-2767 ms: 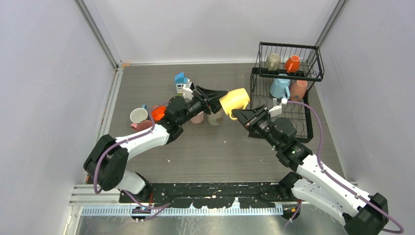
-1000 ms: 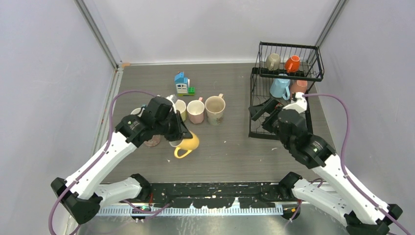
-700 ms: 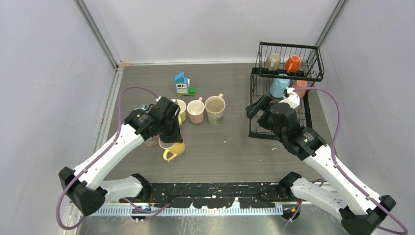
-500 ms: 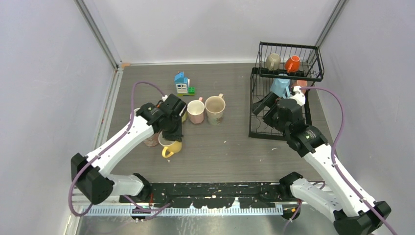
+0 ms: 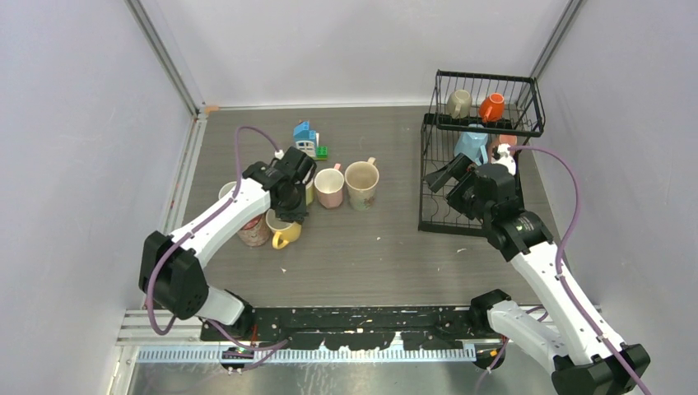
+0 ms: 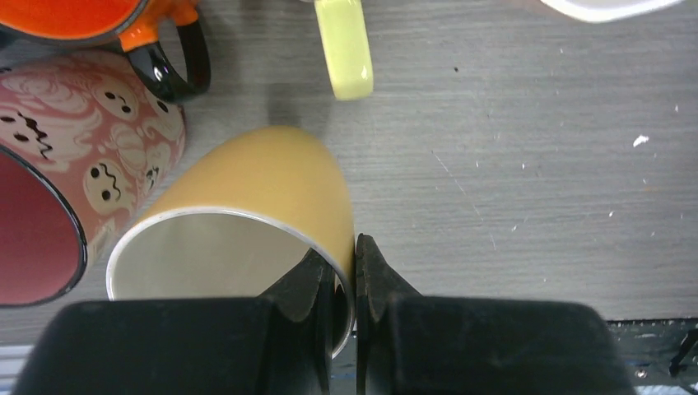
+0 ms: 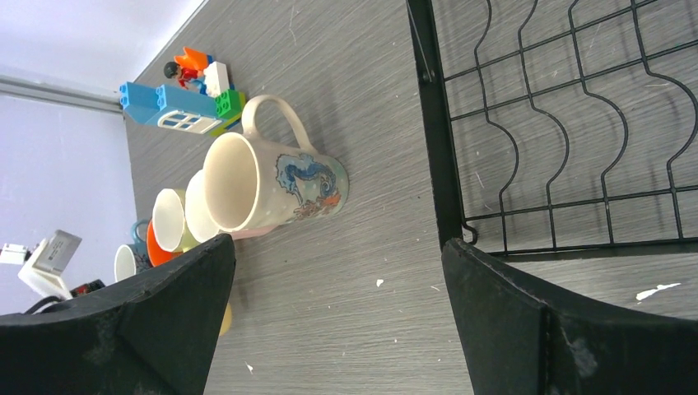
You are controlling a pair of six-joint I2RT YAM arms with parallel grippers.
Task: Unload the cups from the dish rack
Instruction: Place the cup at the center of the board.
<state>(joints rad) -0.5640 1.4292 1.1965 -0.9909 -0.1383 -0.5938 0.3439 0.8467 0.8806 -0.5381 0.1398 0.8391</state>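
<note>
My left gripper is shut on the rim of a yellow cup, one finger inside and one outside. That cup sits low at the table beside a pink ghost-patterned cup. The black wire dish rack holds a beige cup and an orange cup on its upper shelf. Below them are a light blue cup and a pink cup. My right gripper hangs open and empty over the rack's near left corner.
More cups stand in a row on the table: a cream pictured cup, a pink one, a white one. An orange mug is near the yellow cup. A toy block house lies behind them.
My left arm has carried the yellow cup down and left, in beside the group of cups. My right gripper has moved a little further towards the rack, now open.
</note>
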